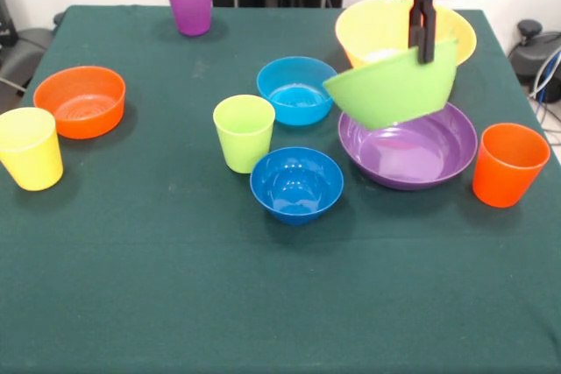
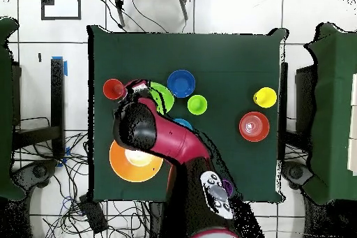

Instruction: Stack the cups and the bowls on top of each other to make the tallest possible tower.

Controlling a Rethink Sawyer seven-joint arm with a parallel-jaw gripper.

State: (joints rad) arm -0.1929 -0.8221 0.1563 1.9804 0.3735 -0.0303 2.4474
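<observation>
My gripper (image 1: 425,52) is shut on the rim of the large lime green bowl (image 1: 390,89) and holds it tilted in the air above the large purple bowl (image 1: 412,157). The large yellow-orange bowl (image 1: 372,28) stands right behind them. The light blue bowl (image 1: 296,91) and dark blue bowl (image 1: 296,184) stand at the middle, with the lime green cup (image 1: 244,132) beside them. The orange cup (image 1: 508,164) is at the right, the yellow cup (image 1: 31,148) and small orange bowl (image 1: 81,101) at the left, and the purple cup (image 1: 189,3) at the far edge.
In the overhead view my arm (image 2: 157,134) covers the purple bowl and part of the green bowl (image 2: 165,95). The dark green tablecloth (image 1: 175,304) covers the table. Chairs and cables surround the table.
</observation>
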